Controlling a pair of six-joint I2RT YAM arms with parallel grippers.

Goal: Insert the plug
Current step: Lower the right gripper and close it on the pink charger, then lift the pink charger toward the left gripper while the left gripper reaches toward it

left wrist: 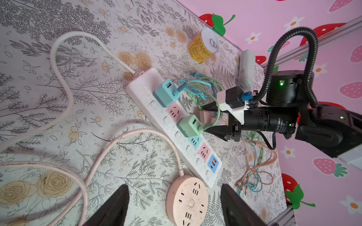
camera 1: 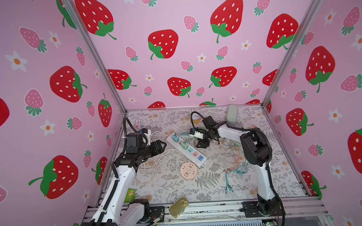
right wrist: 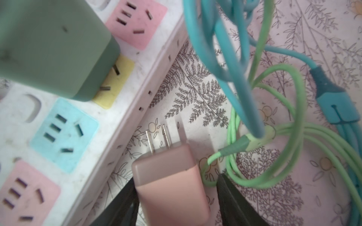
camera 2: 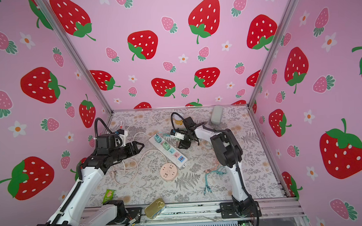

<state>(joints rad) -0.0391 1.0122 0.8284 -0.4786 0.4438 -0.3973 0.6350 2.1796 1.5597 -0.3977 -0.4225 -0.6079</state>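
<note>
A flat gold metal tin [camera 1: 178,207] lies on the front rail, closest to the viewer in both top views. On the left, the left gripper [camera 1: 163,147] hangs over the floral table mat [camera 1: 221,189] with its black fingers [left wrist: 117,205] spread wide and nothing between them. A pale pink cord [camera 1: 155,167] loops on the mat below it. Just beyond and between those fingertips in the left wrist view sits a round pale pink socket hub [left wrist: 188,201]. Farther ahead of them lies the long white power strip [left wrist: 148,84] with pastel outlets. A blue cube adapter [left wrist: 165,93] and a green cube adapter [left wrist: 189,126] are plugged into it, with an open pink outlet between the two. On the strip's far side from the left fingers, the right gripper [right wrist: 176,179] points down at the mat. Its fingers [right wrist: 233,201] stand partly apart around the dusty pink cube plug [right wrist: 168,187]. One finger is against the plug's side and the other shows a gap, so the plug is not clamped. The plug's two metal prongs point away from the fingertips toward the strip's edge, just beside it, and they are in no outlet. The plug rests on the mat. Past the outer finger, a green cable [right wrist: 297,88] coils on the mat, and a teal cable [right wrist: 233,82] hangs across in front of it.
</note>
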